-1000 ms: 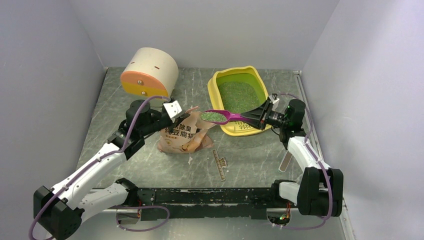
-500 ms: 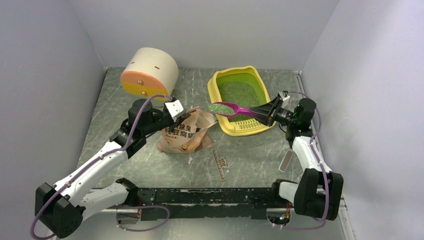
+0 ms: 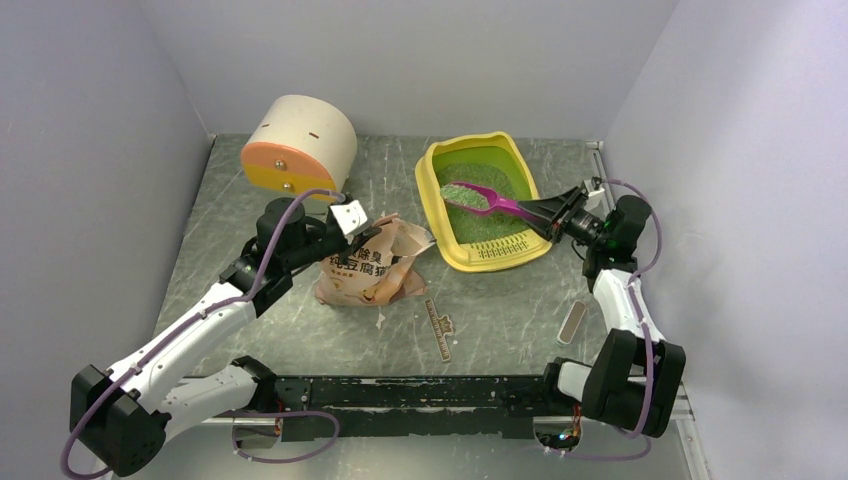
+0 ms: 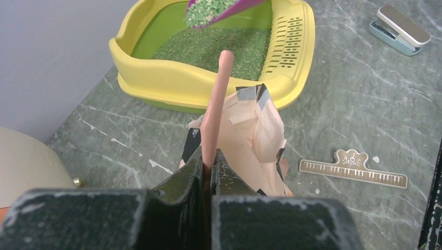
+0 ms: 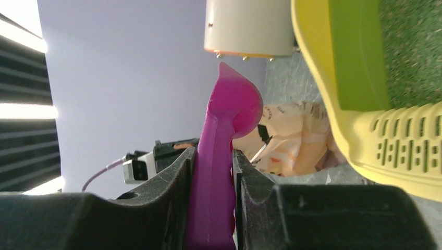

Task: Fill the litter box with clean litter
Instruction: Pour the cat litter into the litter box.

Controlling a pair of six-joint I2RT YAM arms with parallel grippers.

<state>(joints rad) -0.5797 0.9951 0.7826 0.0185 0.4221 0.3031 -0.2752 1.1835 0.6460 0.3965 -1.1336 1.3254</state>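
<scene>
Magenta scoop (image 3: 478,199), pinched by right gripper (image 3: 546,209), had moved from bag (image 3: 372,268) to above litter box (image 3: 497,255). Left gripper (image 4: 210,159) clamped bag's edge. Bag's Chinese print was partly readable.

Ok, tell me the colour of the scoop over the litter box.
The scoop is magenta, clearest in the top external view.

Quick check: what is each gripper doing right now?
Left gripper: closed on the bag edge.
Right gripper: closed on the scoop handle.

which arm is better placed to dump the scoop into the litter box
Right. The right tool grips the scoop, loaded with litter, over the litter box. The left tool is shut on the bag edge.
</scene>
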